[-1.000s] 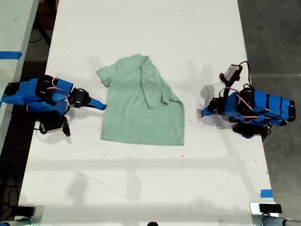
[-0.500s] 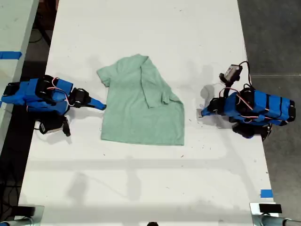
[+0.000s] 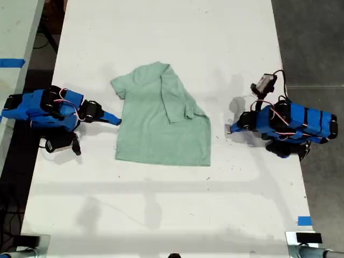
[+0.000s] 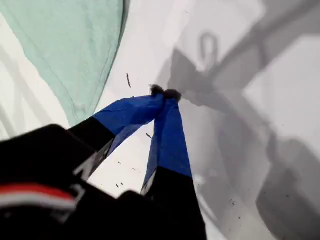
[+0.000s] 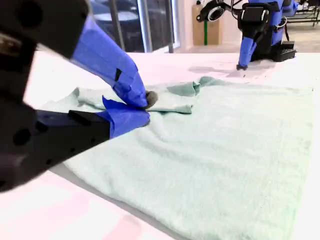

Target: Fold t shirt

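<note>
Closest in the second wrist view, you see my second gripper with its two blue tape-wrapped jaws drawn together at the tips. It sits low, right at the edge of the small pale mint-green short-sleeved cloth t shirt. No cloth is caught between the tips. In the exterior view this same gripper lies at the exterior view's left, its point touching or just beside the shirt's side edge, a little below the sleeve.

Past it, the t shirt lies flat in the middle of the long white table. Its collar points toward the exterior view's top and its hem toward the bottom. The sleeve and shoulder on the exterior view's right are folded inward over the body, which leaves a slanted edge down that side. The sleeve on the exterior view's left lies spread out.

Farther on, across the shirt, my first gripper rests at the exterior view's right, apart from the cloth with bare table between them. Its wrist view shows the blue jaws pressed together with nothing in them. Their tips are down near the white surface, and the shirt's edge is off to one side. In the second wrist view that gripper stands small in the distance, tip down on the table.

A strip of blue tape marks the table edge toward the exterior view's lower right.
</note>
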